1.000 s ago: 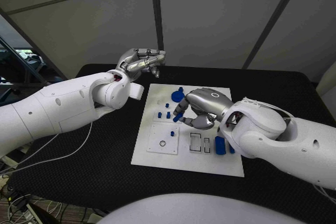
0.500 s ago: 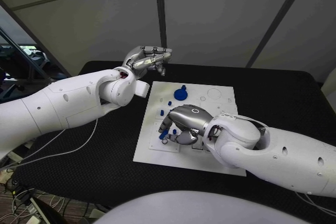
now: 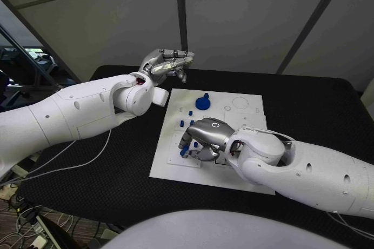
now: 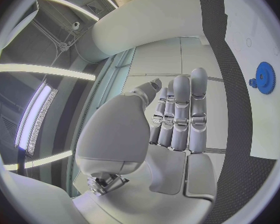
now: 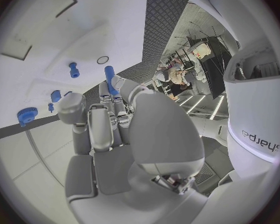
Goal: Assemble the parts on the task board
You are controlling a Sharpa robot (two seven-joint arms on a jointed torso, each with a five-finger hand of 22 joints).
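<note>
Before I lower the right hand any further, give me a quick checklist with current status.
1. Part held: ok. The right hand pinches a blue peg at its fingertips.
2. Peg over its hole: cannot tell; the hand hides the near-left area of the task board.
3. Peg upright: cannot tell.
4. Left hand out of the way: ok, raised beyond the board's far-left corner, holding nothing.
5. Blue gear undisturbed: ok, it sits at the far side of the board, apart from both hands.
</note>
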